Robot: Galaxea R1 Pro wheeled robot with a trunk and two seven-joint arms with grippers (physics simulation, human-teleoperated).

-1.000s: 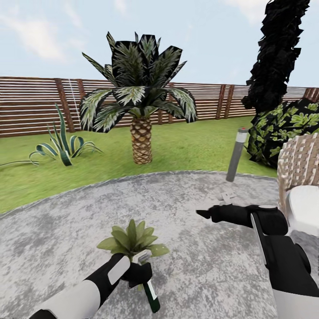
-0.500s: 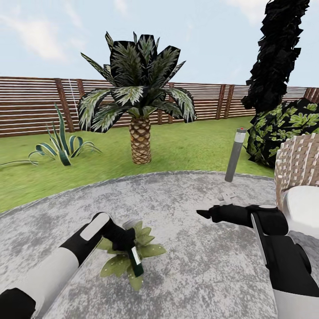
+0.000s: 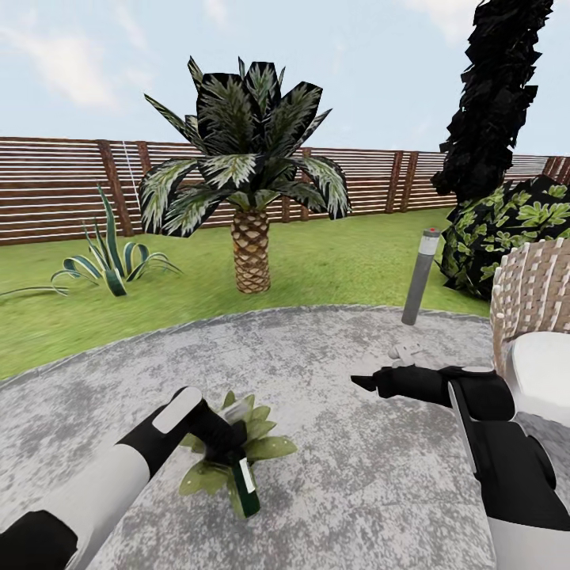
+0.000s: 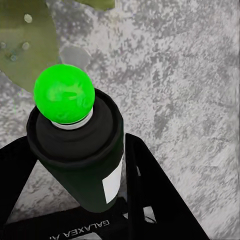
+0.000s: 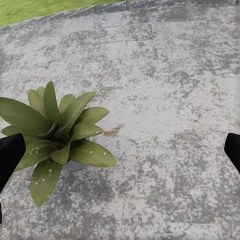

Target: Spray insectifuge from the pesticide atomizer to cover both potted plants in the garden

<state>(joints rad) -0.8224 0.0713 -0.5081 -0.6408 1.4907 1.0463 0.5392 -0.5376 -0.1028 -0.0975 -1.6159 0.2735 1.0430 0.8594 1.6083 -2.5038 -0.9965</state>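
The garden (image 3: 332,261) is lawn backed by a slat fence (image 3: 63,190), with a round grey paving (image 3: 356,491) in front that carries the action. A palm (image 3: 249,198) stands on the grass beyond the paving's far edge, well apart. One potted plant (image 3: 237,455) sits near the middle of the paving, with open stone all round it.

The left arm is the nearer one. Its jaws (image 3: 226,445) are clamped on the pesticide atomizer (image 3: 245,484) directly above the plant, and the bottle's long axis is roughly upright, spray end up. In the left wrist view the atomizer (image 4: 80,150) sits between the two fingers.

The right jaws (image 3: 360,382) hang apart and empty over bare paving toward the right edge, clear of the plant (image 5: 55,130).
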